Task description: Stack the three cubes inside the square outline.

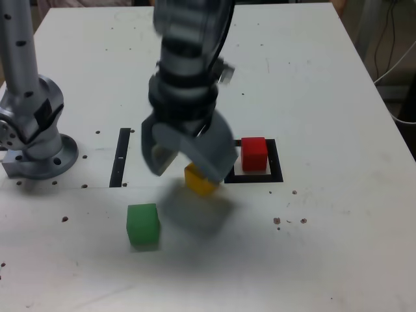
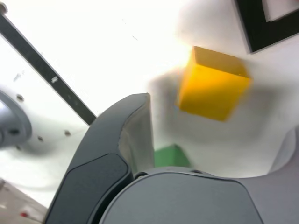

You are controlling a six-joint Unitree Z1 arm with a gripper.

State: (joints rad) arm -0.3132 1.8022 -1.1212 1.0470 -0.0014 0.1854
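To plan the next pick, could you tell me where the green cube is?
In the exterior view, the green cube sits alone on the table, left of and nearer than the yellow cube.

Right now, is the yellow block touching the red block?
Apart. The exterior view shows part of a black frame between the yellow block and the red block.

Lab bench – bolted arm base (image 1: 39,153)

Bright, even light from overhead falls on the white table (image 1: 312,78). The gripper (image 1: 188,153) is smeared by motion blur and casts a soft grey shadow on the table beneath it. In the wrist view the table glares nearly pure white, and the yellow cube (image 2: 212,86) looks soft-edged.
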